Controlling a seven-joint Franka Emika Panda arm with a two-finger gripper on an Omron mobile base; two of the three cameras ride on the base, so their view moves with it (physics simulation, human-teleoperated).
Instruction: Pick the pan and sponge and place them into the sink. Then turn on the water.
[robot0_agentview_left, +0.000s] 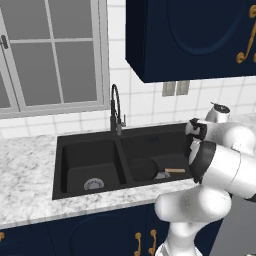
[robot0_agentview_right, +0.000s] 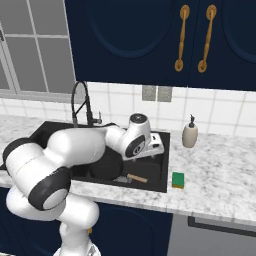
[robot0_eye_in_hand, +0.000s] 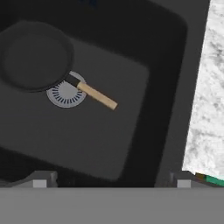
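The black pan (robot0_eye_in_hand: 35, 54) lies flat in the right basin of the black sink (robot0_agentview_left: 59, 167), partly over the round silver drain (robot0_eye_in_hand: 65, 95), its light-brown handle (robot0_eye_in_hand: 98, 96) pointing toward the counter. My gripper (robot0_eye_in_hand: 111, 183) hovers open above that basin with nothing between its fingers, off to the handle side of the pan. Both base views also show the pan (robot0_agentview_left: 144, 169) (robot0_agentview_right: 107, 167) in the sink (robot0_agentview_right: 167, 150). The green sponge (robot0_agentview_right: 178, 180) rests on the marble counter just right of the sink, near the front edge. No water runs from the dark gooseneck faucet (robot0_agentview_left: 115, 107).
A beige soap dispenser (robot0_agentview_right: 189, 135) stands on the counter behind the sponge, near the tiled wall. Dark blue upper cabinets (robot0_agentview_right: 150, 35) hang overhead. My white arm (robot0_agentview_right: 75, 150) stretches across the sink's front. The left basin (robot0_agentview_left: 92, 167) holds just its drain.
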